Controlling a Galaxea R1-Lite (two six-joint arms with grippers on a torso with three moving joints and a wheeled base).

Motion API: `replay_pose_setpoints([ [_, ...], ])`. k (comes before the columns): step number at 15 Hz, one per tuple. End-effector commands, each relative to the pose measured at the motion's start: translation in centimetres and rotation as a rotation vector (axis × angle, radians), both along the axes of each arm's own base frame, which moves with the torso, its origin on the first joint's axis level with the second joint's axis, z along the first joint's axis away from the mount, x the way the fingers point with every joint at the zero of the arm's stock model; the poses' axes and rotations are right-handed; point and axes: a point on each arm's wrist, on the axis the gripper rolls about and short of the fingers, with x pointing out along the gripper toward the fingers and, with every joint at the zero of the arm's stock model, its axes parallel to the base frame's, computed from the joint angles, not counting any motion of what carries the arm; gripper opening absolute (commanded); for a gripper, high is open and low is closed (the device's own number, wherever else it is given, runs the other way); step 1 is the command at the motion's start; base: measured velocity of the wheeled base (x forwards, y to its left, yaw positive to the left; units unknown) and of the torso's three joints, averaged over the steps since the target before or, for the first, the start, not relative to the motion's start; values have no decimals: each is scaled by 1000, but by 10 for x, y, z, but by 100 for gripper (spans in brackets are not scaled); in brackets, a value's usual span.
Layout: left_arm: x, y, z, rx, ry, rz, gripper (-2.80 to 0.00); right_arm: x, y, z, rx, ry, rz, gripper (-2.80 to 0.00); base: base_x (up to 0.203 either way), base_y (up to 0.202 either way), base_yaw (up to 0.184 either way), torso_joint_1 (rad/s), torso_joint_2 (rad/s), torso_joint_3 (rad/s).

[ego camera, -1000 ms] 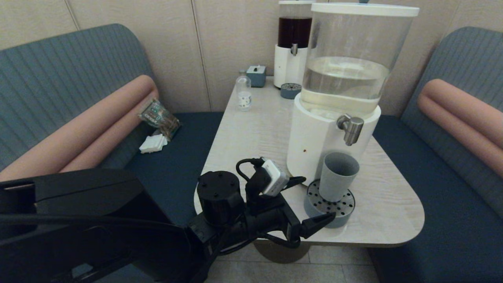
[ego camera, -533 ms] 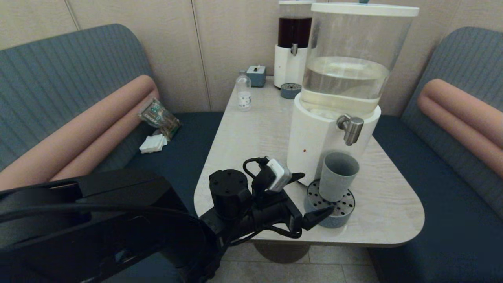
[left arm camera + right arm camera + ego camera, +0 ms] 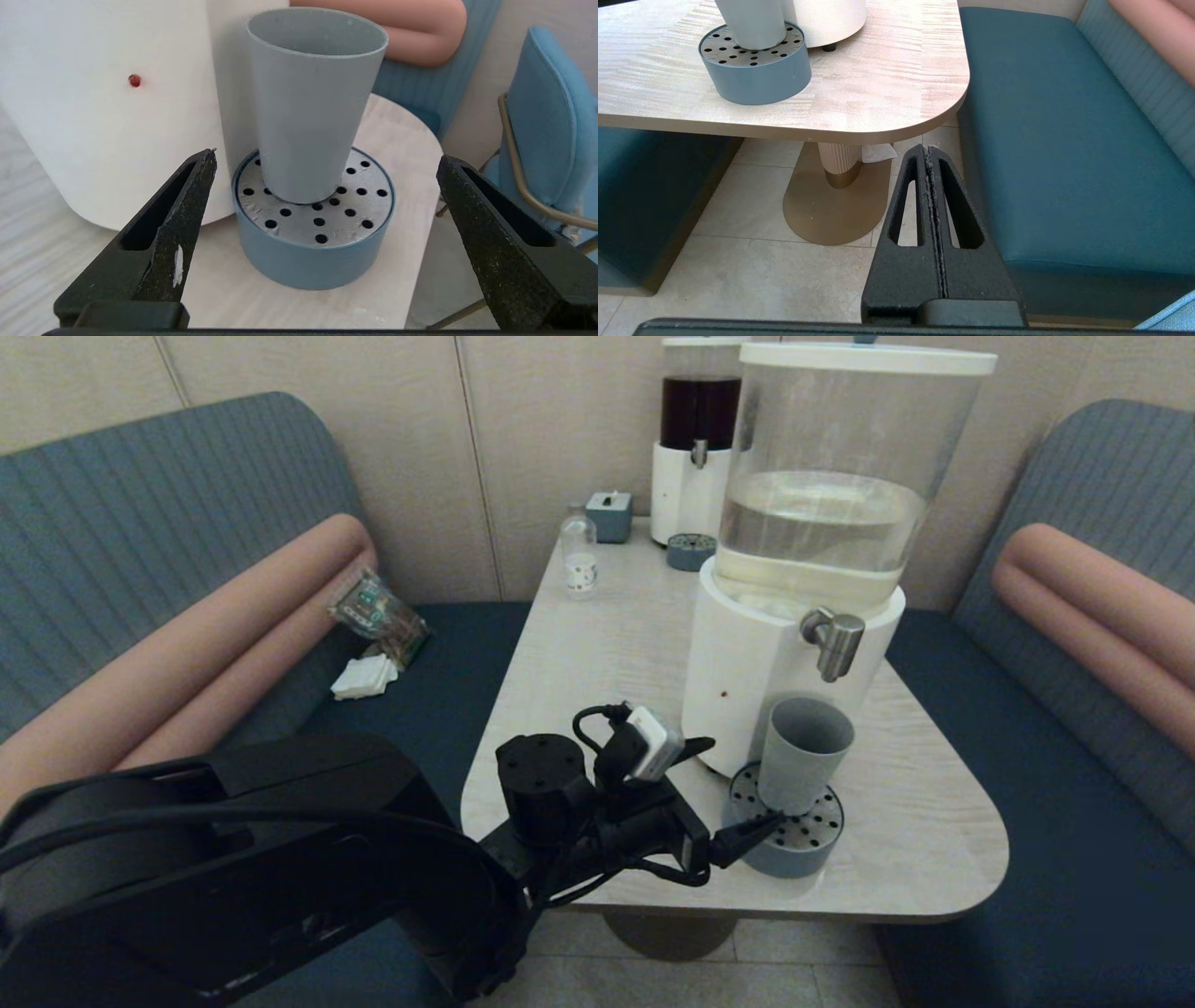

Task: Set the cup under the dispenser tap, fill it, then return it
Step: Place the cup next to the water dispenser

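Observation:
The grey-blue cup [image 3: 803,751] stands upright on the round perforated drip tray [image 3: 782,845], right under the brushed-steel dispenser tap [image 3: 834,639] of the white-based dispenser [image 3: 738,681]. My left gripper [image 3: 742,784] is open, level with the tray and just short of the cup, touching nothing. In the left wrist view the cup [image 3: 313,107] sits centred ahead between the spread fingers of the left gripper [image 3: 327,156], on the tray [image 3: 313,261]. My right gripper [image 3: 928,148] is shut on nothing, parked low beside the table's near right corner.
At the far end of the table [image 3: 607,653] are a small clear bottle [image 3: 579,558], a blue-grey box [image 3: 609,515], the dark-red dispenser [image 3: 695,439] and its small tray [image 3: 691,551]. A packet [image 3: 378,611] and napkins [image 3: 364,677] lie on the left bench.
My left arm has pushed the open gripper forward and slightly up the table, closer to the cup. The cup has stayed on the tray.

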Motion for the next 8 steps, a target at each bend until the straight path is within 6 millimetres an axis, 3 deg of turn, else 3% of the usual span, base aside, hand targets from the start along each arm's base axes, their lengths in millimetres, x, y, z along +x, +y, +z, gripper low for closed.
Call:
replay_pose_setpoints([
  [1,-2,1,2,-8,-9,-16,0,0,0,0,0,2,1,-280,0,0,0,0,0,0],
  [8,10,-5,-7,-10,-11,-15,0,0,0,-1,0,4,0,-280,0,0,0,0,0,0],
])
